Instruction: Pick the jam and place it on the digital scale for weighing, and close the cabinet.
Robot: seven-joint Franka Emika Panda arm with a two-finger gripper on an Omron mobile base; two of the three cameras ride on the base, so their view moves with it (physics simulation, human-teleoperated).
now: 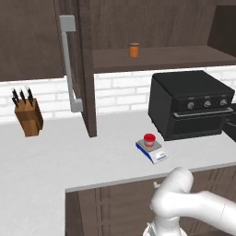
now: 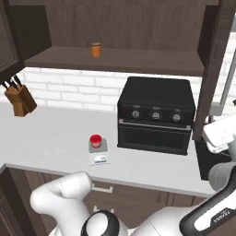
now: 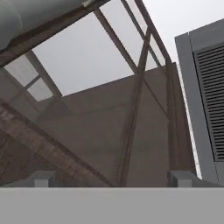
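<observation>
Left base view: the small squat red jam jar [image 1: 149, 138] sits on the flat grey-topped digital scale [image 1: 159, 156]; the dark brown glass-panelled cabinet door [image 1: 86, 69] stands open; hand view shows the two-finger gripper [image 3: 111, 179] spread, empty, its fingertips [image 3: 41, 179] cut off.

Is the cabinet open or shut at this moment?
Open. The cabinet door swings out edge-on over the counter, handle facing sideways, baring the shelf with the orange jar.
</observation>
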